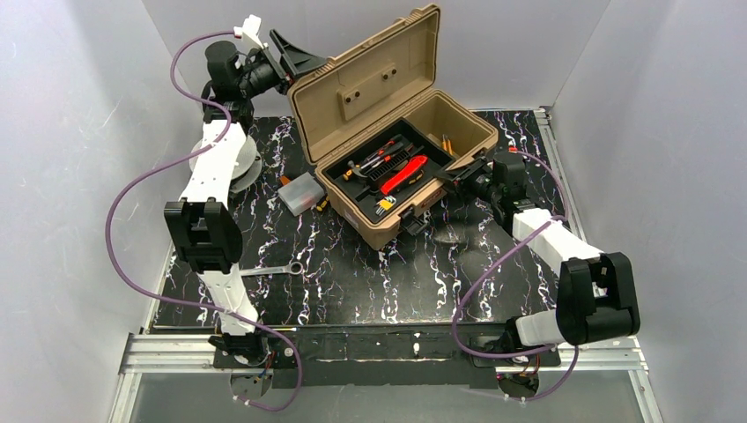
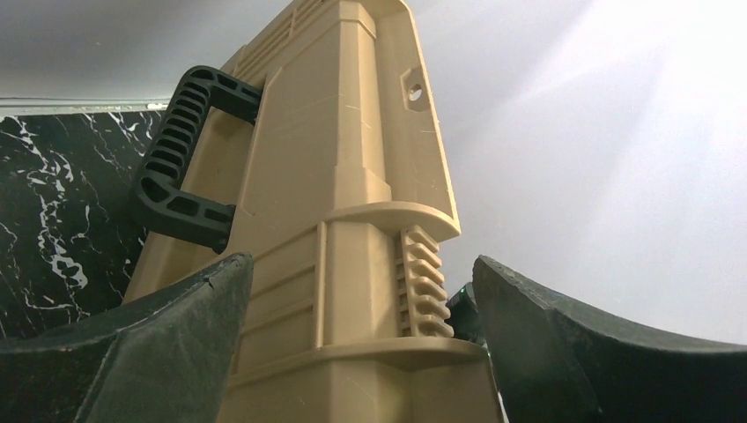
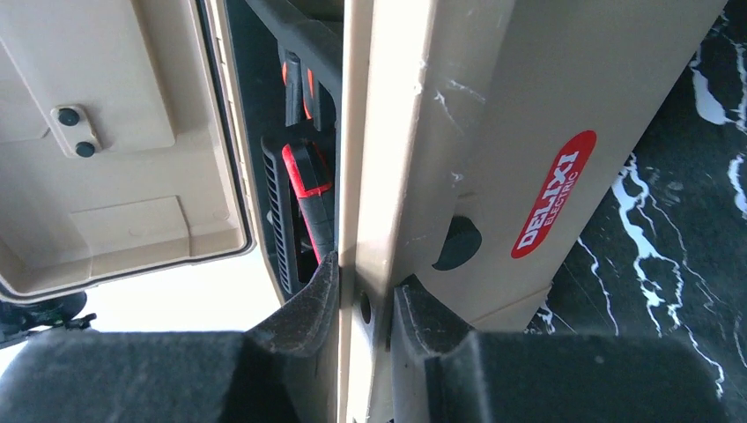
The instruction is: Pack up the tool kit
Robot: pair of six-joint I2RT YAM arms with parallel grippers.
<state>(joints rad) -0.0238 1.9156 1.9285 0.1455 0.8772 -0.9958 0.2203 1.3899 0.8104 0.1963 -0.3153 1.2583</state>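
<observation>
Toolbox (image 1: pixel 374 225) sits open at mid-counter, a little far of centre, turned at an angle. Lid (image 1: pixel 370 79) is raised and leans to the far left.

Black tray (image 1: pixel 345 176) is seated in the left part of the box. A red-and-black tool lies in it, with orange-black screwdrivers (image 1: pixel 388 152) just beside it on the far side. The right part of the box is a deeper open well; what lies in it is too small to tell.

Right end effector (image 1: pixel 454 176) is on the box's near-right wall, pinching it: one finger inside, one outside, both pressed to the tan plastic (right wrist view). A red oval sticker (image 3: pixel 553 194) on the outer face reads DELIXI ELECTRIC.

Left end effector (image 1: pixel 298 60) is held high at the lid's far-left end, spread wide. In the wrist view the lid's end stands between the two fingers; contact cannot be told. Black handle (image 2: pixel 181 167) shows on the lid's outer face, left of the fingers.

On the counter (image 1: pixel 352 282):
- clear box (image 1: pixel 299 194) – just left of the toolbox
- wrench (image 1: pixel 275 270) – near left, well apart from the toolbox
- grey spool (image 1: pixel 245 169) – far left, partly hidden under the left arm
</observation>
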